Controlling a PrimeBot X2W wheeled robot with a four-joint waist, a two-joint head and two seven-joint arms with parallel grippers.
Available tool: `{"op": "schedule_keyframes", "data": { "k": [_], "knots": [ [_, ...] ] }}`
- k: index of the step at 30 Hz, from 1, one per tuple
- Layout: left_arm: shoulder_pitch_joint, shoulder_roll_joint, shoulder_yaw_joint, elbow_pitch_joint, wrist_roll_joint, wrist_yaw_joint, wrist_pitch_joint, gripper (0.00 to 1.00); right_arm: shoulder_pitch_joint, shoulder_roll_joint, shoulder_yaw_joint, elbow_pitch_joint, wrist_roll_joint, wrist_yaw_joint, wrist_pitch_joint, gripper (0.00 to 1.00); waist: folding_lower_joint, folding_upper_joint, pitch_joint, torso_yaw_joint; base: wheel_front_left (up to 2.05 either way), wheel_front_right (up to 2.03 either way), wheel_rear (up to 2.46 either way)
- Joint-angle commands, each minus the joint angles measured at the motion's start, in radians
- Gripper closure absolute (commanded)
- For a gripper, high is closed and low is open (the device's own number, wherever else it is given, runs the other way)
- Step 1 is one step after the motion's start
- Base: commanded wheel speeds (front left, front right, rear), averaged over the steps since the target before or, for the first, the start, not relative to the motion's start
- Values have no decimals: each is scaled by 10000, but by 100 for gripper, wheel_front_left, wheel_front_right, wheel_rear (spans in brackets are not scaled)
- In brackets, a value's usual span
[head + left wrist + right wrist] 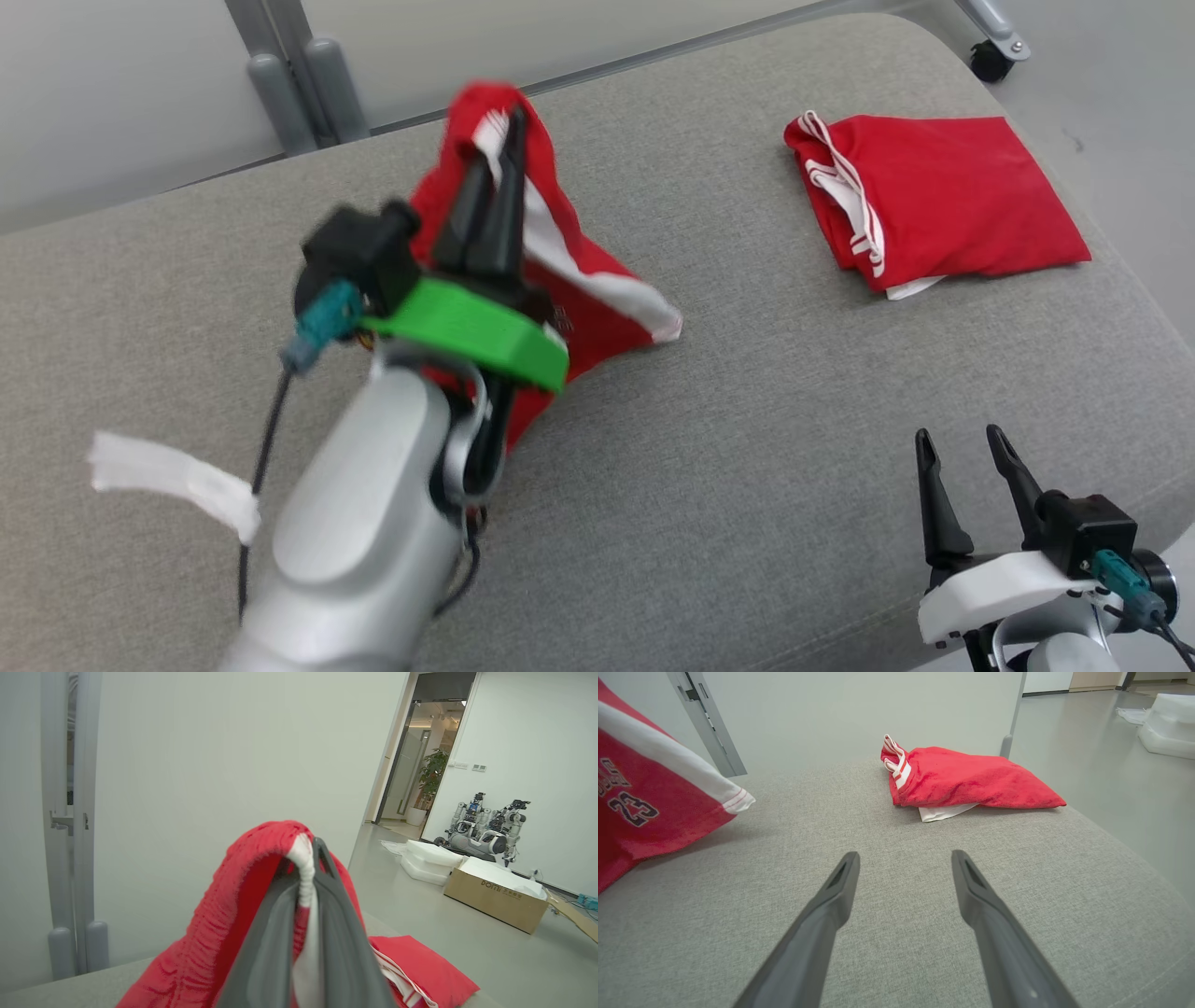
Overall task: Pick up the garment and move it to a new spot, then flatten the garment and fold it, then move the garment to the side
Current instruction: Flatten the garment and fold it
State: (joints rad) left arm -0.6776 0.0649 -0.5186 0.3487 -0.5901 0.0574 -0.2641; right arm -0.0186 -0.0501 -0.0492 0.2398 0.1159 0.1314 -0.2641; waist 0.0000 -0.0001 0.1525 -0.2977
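Since the soft, light red jersey with white trim (607,313) sags freely, the left gripper (509,126), clamped on what looks like its banded hem, holds it well left of the folded red garment (943,201), the right gripper (962,446) spread empty.

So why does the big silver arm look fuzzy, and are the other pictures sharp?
Head view: the left gripper and its arm sit close to the lens and look soft; the folded garment is crisper. Left wrist view: the fingers pinching the garment blur up close, the room behind is sharp. Right wrist view: the wide lens stretches the right gripper; light is even, shadows faint.
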Motion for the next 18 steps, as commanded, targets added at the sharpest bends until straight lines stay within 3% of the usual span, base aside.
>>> {"op": "schedule_keyframes", "data": {
  "k": [1,3,9,14,17,18],
  "knots": [
    [851,-23,-251,-245,-324,-416,10,100,189,-11,-7,58,-84,-17,5,0,0,1,-156,266,0,0,0],
    [2747,186,-760,-880,-924,-905,247,96,351,-19,-185,95,-172,-17,5,0,0,1,-369,553,0,0,0],
    [6053,1125,-745,-1642,-1773,-364,637,82,772,-11,-404,201,-453,-17,5,0,0,1,-880,1252,0,0,0],
    [7228,1214,-563,-1339,-2310,-331,518,77,975,-13,-346,264,-550,-17,5,0,0,1,-1192,1832,0,0,0],
    [7389,1112,-495,-798,-2534,-614,378,59,975,-21,-238,302,-579,-17,5,0,0,1,-1329,2100,0,0,0],
    [7412,1046,-485,-622,-2585,-690,331,39,976,-22,-256,308,-573,-17,5,0,0,1,-1353,2173,0,0,0]
  ]
}}
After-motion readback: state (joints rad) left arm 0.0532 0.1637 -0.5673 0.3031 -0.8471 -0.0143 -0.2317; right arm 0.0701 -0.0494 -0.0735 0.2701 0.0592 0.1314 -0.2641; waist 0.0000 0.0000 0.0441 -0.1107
